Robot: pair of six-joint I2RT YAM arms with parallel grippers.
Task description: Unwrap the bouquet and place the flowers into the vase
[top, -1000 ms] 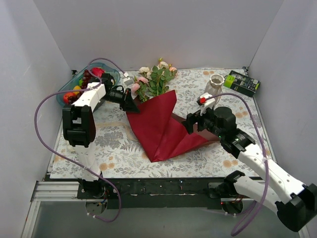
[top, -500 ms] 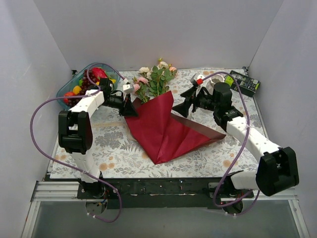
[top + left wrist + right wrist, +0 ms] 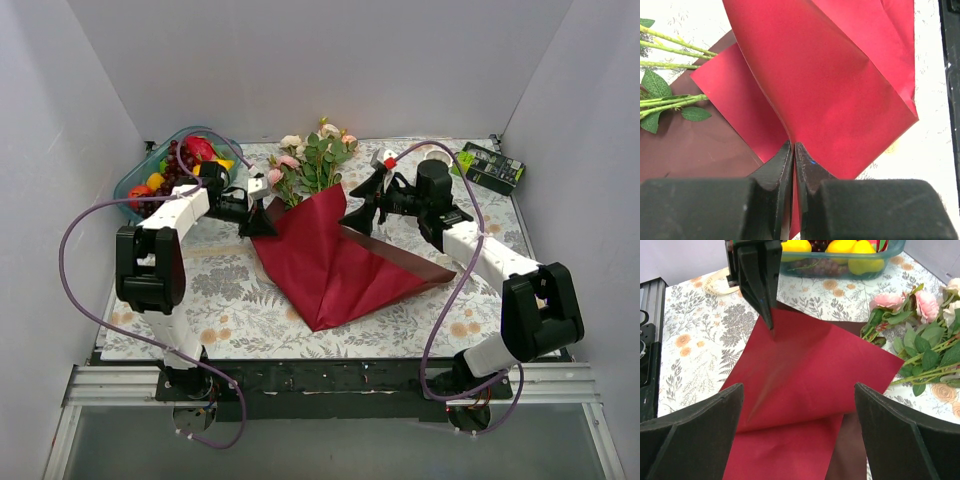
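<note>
The bench (image 3: 250,300), covered by a floral cloth, carries everything here. Across its middle lies the maroon paper (image 3: 330,265), opened out flat for the most part, with a darker underside showing along its right edge and one flap lifted at its far left corner.

The left arm reaches in from the left, and the left claw (image 3: 793,147) has its fingers pressed together, pinching that lifted flap of the paper between them. The right arm bends in from the right; the right claw (image 3: 797,390) is spread wide and holds nothing, hovering over the far right part of the paper and facing the left claw.

A blue fruit bowl (image 3: 150,175) sits at the far left corner, just behind the left arm. The flowers (image 3: 315,165) lie at the far end of the paper between the two claws, with their stems resting on the sheet and their pink and cream heads towards the back wall. A black-and-green box (image 3: 487,166) lies at the far right. The vase (image 3: 437,158) stands near it, mostly hidden behind the right wrist. A beige ribbon (image 3: 715,284) lies loose on the cloth beside the bowl
</note>
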